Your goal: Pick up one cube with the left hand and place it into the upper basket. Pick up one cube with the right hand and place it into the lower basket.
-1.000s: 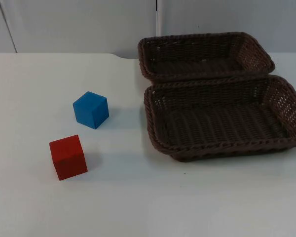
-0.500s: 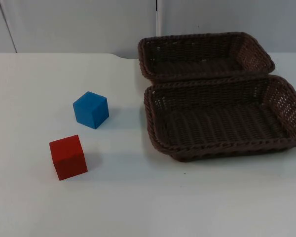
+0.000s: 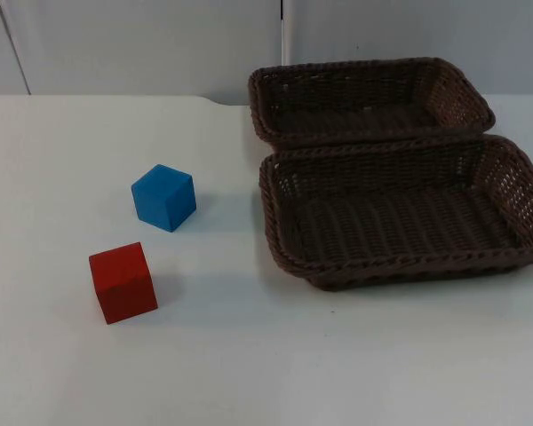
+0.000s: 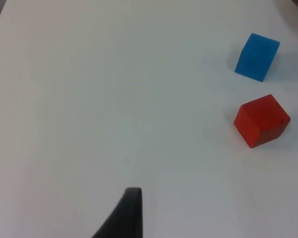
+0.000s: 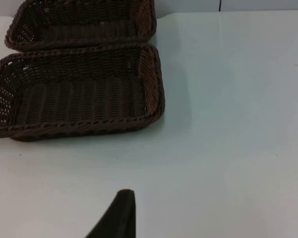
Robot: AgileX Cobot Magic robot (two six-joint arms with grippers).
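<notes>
Left gripper (image 4: 120, 218) hangs above bare white table (image 3: 249, 364), with 1 black fingertip in its wrist view; whether its fingers are apart or together cannot be told. Right gripper (image 5: 116, 215) likewise hangs over bare table, short of the baskets, with 1 fingertip seen and its finger state impossible to tell.

2 cubes sit on the table's left half in the top view. The blue cube (image 3: 163, 197) lies farther back, the red cube (image 3: 123, 282) nearer the front edge and slightly left of it. They are near each other but not touching, and nothing lies between them or on top of them. From the left wrist, both the blue cube (image 4: 257, 56) and the red cube (image 4: 261, 120) stand well apart from the fingertip.

2 brown wicker baskets occupy the right half. The upper basket (image 3: 444, 98) stands against the grey wall (image 3: 142, 44); the lower basket (image 3: 284, 222) lies in front of it, their long rims touching. Both hold nothing. The lower basket's right end is cut off by the picture edge in the top view. From the right wrist, the lower basket (image 5: 154, 84) and the upper basket (image 5: 146, 20) lie side by side.
</notes>
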